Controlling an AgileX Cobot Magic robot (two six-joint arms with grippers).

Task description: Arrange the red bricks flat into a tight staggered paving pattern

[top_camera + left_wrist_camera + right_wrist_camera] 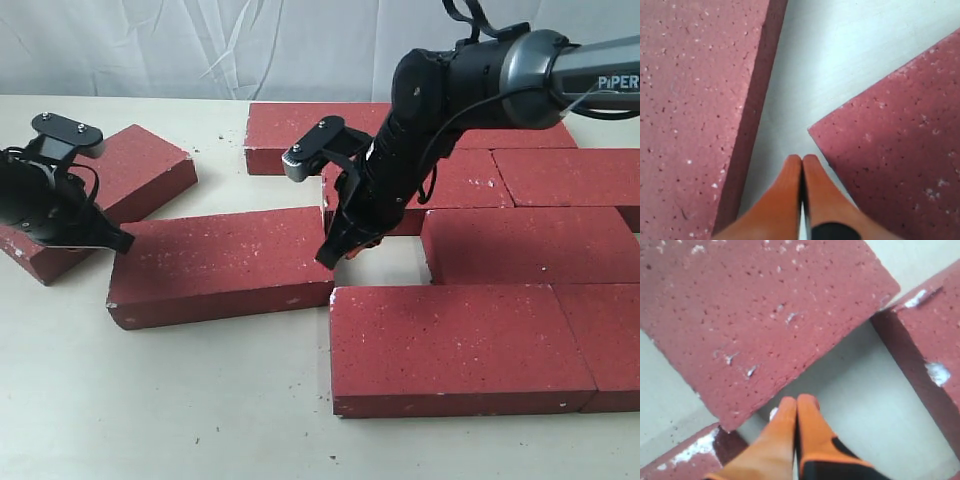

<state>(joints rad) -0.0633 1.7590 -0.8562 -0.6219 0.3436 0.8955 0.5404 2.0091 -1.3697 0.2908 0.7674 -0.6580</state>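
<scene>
Currently right gripper (331, 256) angled down between red bricks (460, 340), fingers pressed together; left gripper (122, 241) low, same. Bricks grainy, white-specked, rectangular.

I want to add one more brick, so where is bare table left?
The widest bare table lies on the camera's side of the angled middle brick, left of the front brick. The small gap among the bricks is crowded: the right fingers, shut, stand in it.
</scene>
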